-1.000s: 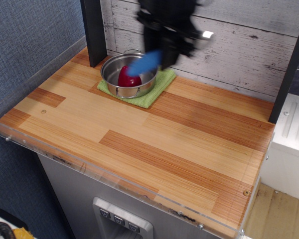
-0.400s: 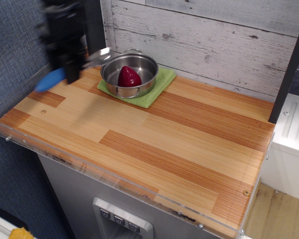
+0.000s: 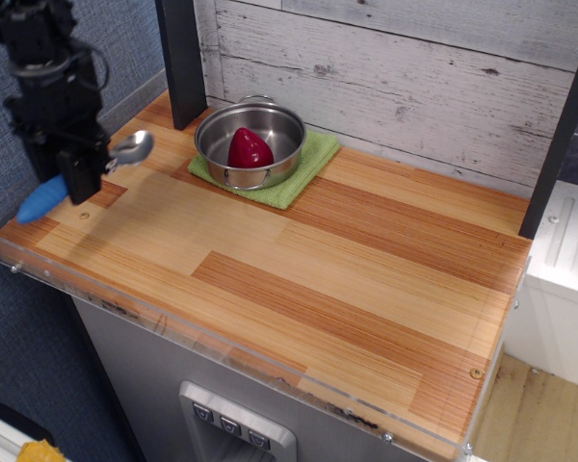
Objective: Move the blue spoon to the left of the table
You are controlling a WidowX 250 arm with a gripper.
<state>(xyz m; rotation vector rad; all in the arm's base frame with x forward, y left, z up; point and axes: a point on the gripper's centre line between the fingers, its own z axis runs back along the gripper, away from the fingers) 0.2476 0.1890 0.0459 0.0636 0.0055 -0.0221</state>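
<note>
we see the gripper [image 3: 79, 176] at the far left of the bench [image 3: 366, 289], a black boxy assembly with cables, closed on the blue spoon [image 3: 82, 178] around its middle. the spoon is held slanted: its shiny metal bowl points up and toward the pot, and its thick blue handle sticks out low past the gripper, over the left edge by the clear rim. we cannot tell whether the handle tip touches the wood or the rim, and the part of the spoon inside the gripper is hidden.

the bench top is made of striped planks, pale and reddish-brown, smooth and flat, with a clear acrylic rim [image 3: 222, 346] running along its front and left edges. most of the surface, from the middle to the right end and all along the front, lies bare. a dark upright post [image 3: 181, 58] stands at the back left corner, and another dark post [image 3: 564, 125] is cut off at the right side.

at the back, a round steel pot [image 3: 250, 144] sits on a square green cloth [image 3: 303, 173] laid cornerwise against the whitewashed plank wall [image 3: 414, 67]. a dark red rounded object [image 3: 250, 149] with a pointed top lies in the pot; we cannot tell what it is. the pot stands near the spoon's bowl but apart from it.

the upper arm runs out of view at the top left.
</note>
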